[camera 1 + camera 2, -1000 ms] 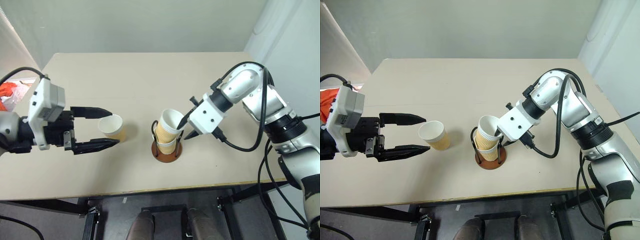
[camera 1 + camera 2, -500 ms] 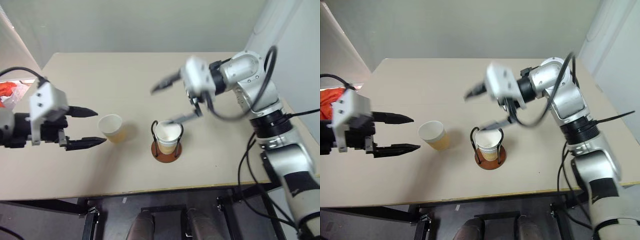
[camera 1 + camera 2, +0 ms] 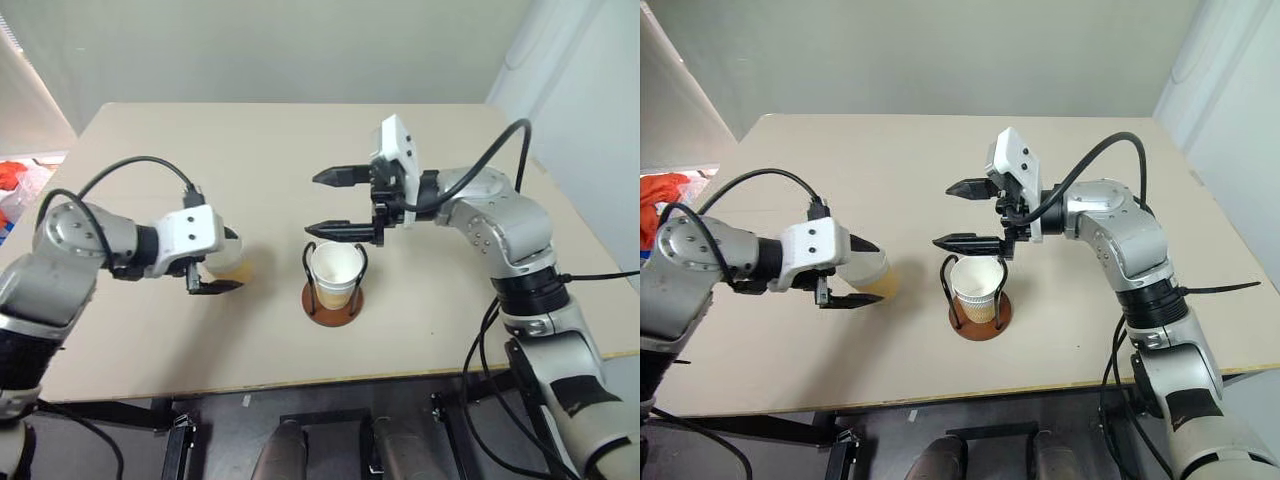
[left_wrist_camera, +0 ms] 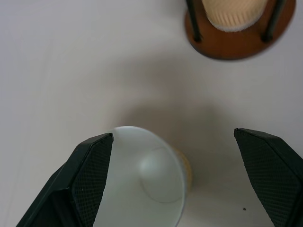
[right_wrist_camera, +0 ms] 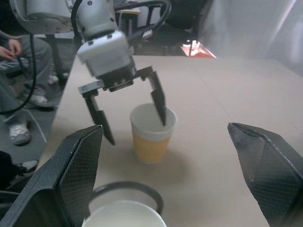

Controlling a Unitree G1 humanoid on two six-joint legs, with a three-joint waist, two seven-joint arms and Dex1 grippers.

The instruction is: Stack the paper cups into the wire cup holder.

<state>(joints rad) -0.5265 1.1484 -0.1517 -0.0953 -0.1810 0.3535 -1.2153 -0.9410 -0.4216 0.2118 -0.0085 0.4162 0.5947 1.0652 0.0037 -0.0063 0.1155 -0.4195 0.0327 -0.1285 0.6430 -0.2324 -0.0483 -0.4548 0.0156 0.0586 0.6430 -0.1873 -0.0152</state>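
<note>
Right wrist view: released left gripper (image 5: 130, 116) straddles 1 upright yellow-walled, white-rimmed paper cup (image 5: 152, 133); right gripper (image 3: 336, 202) gapes.

Cups (image 3: 335, 272) in holder (image 3: 333, 300); one (image 3: 230, 262) outside

No readable text, labels, brands or numbers anywhere I can see; the cups, the holder and my arms carry no legible markings.

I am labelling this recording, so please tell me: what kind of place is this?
Probably an indoor lab or test room: a plain beige table, bare pale walls, and a seated person beside it.
</note>
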